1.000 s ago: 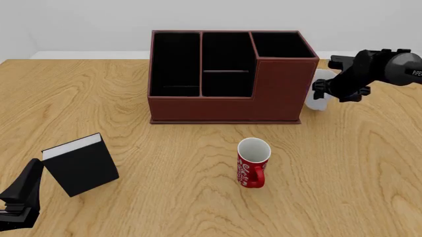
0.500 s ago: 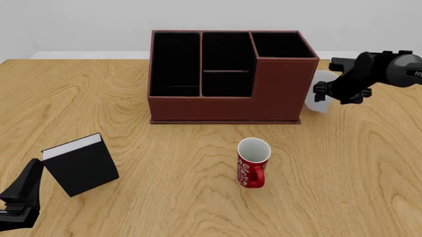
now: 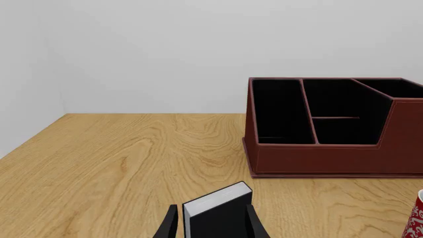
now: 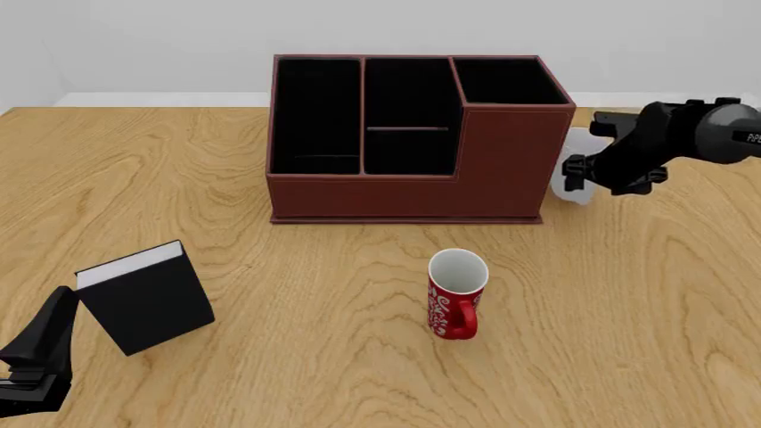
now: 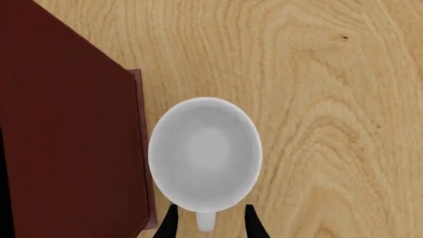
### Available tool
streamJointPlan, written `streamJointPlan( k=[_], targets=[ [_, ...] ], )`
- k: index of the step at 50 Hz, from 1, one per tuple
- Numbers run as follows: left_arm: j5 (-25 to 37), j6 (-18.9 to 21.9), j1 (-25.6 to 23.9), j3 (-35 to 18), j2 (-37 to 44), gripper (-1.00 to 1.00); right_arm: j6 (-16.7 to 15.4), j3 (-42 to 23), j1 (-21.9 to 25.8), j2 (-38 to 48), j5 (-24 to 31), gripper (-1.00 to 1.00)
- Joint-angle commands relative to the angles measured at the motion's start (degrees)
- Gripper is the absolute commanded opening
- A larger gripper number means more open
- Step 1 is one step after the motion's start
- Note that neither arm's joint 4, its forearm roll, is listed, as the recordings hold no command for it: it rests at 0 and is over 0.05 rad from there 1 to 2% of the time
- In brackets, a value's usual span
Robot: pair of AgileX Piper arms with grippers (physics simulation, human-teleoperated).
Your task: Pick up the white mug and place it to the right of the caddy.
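The white mug [image 5: 205,153] [image 4: 571,189] stands upright just to the right of the caddy [image 4: 405,178] [image 5: 66,139] [image 3: 330,153], close to its right wall. My right gripper [image 5: 210,223] [image 4: 583,171] hovers over the mug, looking straight down into it. It is open: its fingertips [image 5: 172,222] stand on either side of the mug's handle [image 5: 206,221] with a gap on each side. The front view shows only part of the mug behind that gripper. My left gripper [image 4: 60,308] [image 3: 211,229] rests open at the near left corner, holding nothing.
A black book with white pages [image 4: 145,297] [image 3: 218,213] stands just ahead of the left gripper. A red patterned mug [image 4: 455,299] [image 3: 416,218] stands in front of the caddy. The table's right edge lies beyond the white mug.
The right arm has drifted slightly down in the front view. The white mug stays beside the caddy. The left arm has not moved.
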Motion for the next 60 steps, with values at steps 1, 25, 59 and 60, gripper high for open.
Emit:
streamJointPlan(
  k=[1,25,59,60],
  targets=[
    [0.00,0.00,0.00,0.00,0.00,1.00,-0.15,0.92,-0.03,-0.07,-0.58,1.00],
    [0.00,0.00,0.00,0.00,0.00,1.00,-2.37,6.40,0.21,-5.22,-2.51,1.00],
    [0.00,0.00,0.00,0.00,0.00,1.00,-4.07,14.02,0.05,-14.03,-5.43,1.00],
    [0.00,0.00,0.00,0.00,0.00,1.00,-4.20,14.20,0.04,-14.27,-5.48,1.00]
  ],
)
